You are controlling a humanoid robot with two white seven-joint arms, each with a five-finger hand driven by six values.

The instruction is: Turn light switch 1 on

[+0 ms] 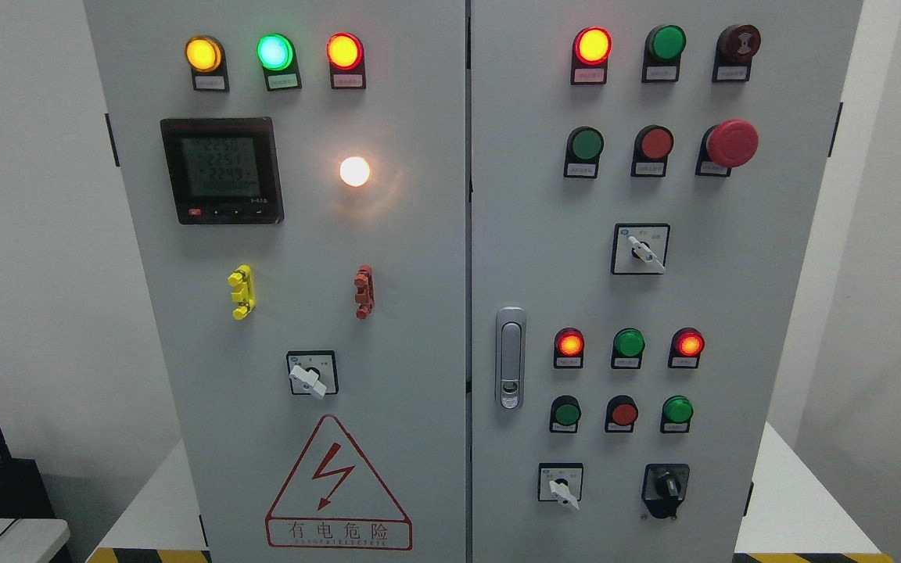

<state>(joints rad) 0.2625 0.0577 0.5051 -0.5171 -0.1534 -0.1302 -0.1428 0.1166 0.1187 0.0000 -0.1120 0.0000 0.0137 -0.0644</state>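
A grey electrical cabinet (419, 297) with two doors fills the head view. On the left door a white lamp (354, 171) glows brightly, and below it a white rotary switch (310, 377) has its knob pointing down to the right. The right door carries three more rotary switches: a white one (641, 249), a white one (561, 483) low down, and a black one (665, 489). Neither of my hands shows in the frame.
The left door has lit yellow, green and red lamps (274, 51), a digital meter (221, 170), yellow (241, 292) and red (363, 292) terminal blocks, and a hazard triangle (337, 489). A latch handle (510, 357), push buttons and a red emergency stop (730, 143) sit on the right door.
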